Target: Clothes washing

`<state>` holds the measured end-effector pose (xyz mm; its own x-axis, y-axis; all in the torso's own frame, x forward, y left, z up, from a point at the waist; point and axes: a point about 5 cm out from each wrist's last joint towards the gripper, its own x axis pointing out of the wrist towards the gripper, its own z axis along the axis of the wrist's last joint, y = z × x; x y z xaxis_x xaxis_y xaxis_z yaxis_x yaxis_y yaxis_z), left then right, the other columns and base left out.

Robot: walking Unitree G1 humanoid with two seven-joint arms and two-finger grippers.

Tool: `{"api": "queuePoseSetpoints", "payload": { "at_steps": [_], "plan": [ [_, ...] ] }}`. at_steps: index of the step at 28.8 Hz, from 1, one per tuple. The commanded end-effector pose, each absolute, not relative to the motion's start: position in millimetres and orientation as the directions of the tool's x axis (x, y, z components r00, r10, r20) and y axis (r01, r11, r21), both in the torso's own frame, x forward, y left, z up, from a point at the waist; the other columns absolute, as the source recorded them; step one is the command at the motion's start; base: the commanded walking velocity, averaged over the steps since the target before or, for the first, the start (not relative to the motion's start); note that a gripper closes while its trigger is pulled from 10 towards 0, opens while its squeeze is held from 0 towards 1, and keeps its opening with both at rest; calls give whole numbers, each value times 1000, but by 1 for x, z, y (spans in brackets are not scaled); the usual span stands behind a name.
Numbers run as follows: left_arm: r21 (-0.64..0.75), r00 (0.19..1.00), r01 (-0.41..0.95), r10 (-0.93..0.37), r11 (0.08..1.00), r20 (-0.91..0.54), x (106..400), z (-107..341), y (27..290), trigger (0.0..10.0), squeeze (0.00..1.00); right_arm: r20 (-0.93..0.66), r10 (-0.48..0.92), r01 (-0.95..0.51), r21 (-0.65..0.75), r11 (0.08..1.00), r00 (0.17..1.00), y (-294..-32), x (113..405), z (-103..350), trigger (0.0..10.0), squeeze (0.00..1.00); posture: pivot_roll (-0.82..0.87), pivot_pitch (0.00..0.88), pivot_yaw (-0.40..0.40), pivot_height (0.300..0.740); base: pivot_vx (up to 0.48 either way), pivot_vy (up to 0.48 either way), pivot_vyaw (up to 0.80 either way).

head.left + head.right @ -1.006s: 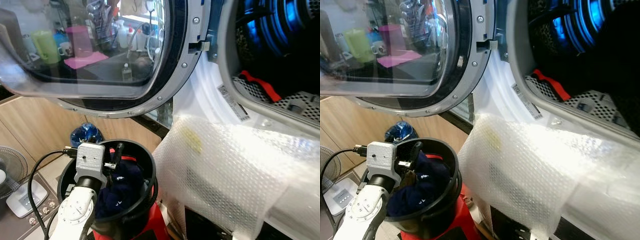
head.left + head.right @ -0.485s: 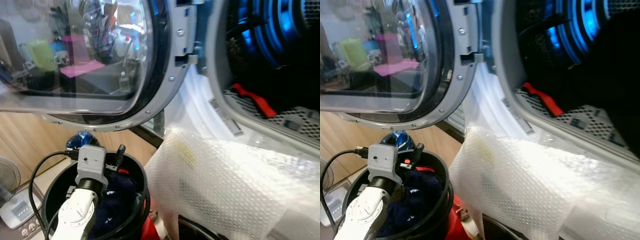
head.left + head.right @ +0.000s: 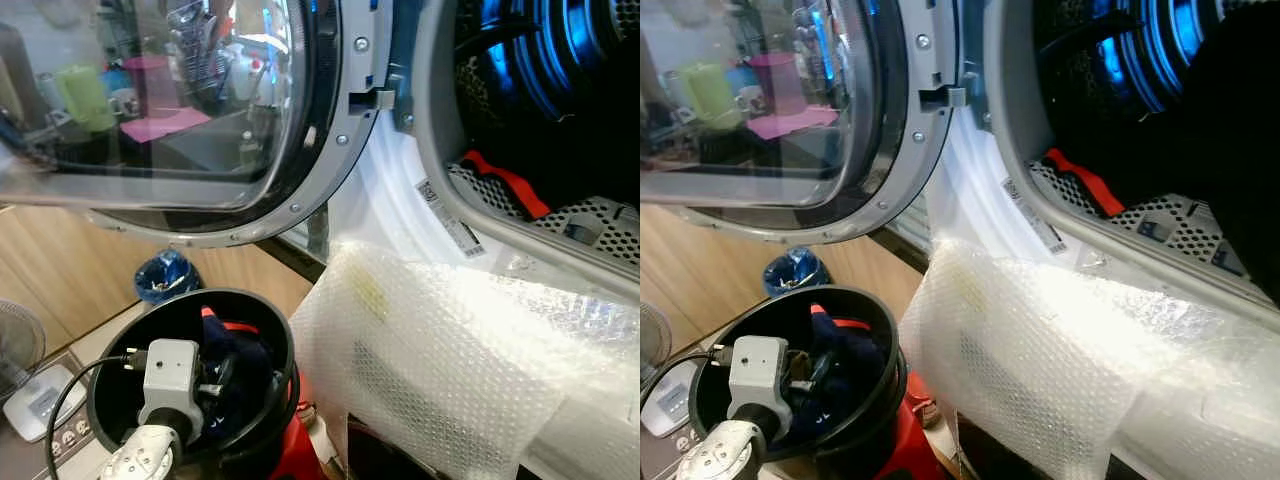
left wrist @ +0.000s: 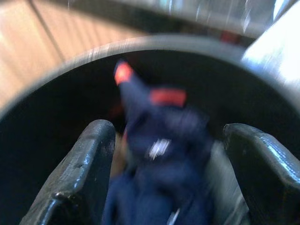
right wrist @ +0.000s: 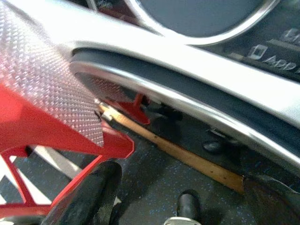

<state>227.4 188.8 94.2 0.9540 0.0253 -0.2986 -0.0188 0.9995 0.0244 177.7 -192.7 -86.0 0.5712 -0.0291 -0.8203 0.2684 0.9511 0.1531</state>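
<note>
Wooden panels and a big open washing machine door [image 3: 200, 110] fill the space in front of the robot. Bubble wrap [image 3: 450, 360] covers the front of the machine, and a red cloth [image 3: 505, 182] already lies inside the drum [image 3: 560, 120].

Beside the machine stands a black bucket [image 3: 262, 318] with dark blue clothes [image 4: 161, 154] inside. A second ago the left gripper [image 4: 171, 176] sat higher, near the bucket's rim. Now it has gone down deeper into the bucket. Its two black fingers [image 4: 82, 171] are spread wide, one on each side of the blue clothes, and they are not squeezing yet.

So the robot looks ready to grab the clothes. Next it probably needs to close the fingers and lift the clothes toward the drum.

The right gripper [image 5: 183, 199] hangs low near a red stand [image 5: 51, 126], with its fingers spread too.
</note>
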Motion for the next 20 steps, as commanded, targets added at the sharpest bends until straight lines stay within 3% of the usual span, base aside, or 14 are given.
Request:
{"api": "queuePoseSetpoints", "payload": {
  "at_steps": [1, 2, 6, 11, 20],
  "plan": [
    [12, 915, -75, 74, 997, -396, 226, 83, 204, 10000, 604, -827, -26, 260, 147, 954, 562, -194, 176, -87, 10000, 0, 126, 101, 20, 740, 0, 0, 0],
    [1, 894, -115, 104, 993, -436, 229, 79, 213, 10000, 1000, -828, -24, 254, 144, 956, 561, -194, 175, -87, 10000, 0, 131, 105, 5, 740, 0, 0, 0],
    [77, 849, -56, 88, 995, -520, 251, 76, 244, 10000, 1000, -832, -17, 219, 126, 968, 555, -197, 176, -86, 10000, 0, 127, 109, -21, 740, 0, 0, 0],
    [127, 849, 13, 56, 992, -526, 283, 77, 261, 10000, 1000, -827, -21, 188, 103, 977, 561, -208, 179, -83, 10000, 0, 103, 109, -60, 740, 0, 0, 0],
    [72, 846, 51, -5, 996, -533, 315, 73, 248, 10000, 1000, -824, -39, 159, 62, 985, 565, -226, 179, -79, 10000, 0, 60, 134, -120, 740, 0, 0, 0]
  ]
}}
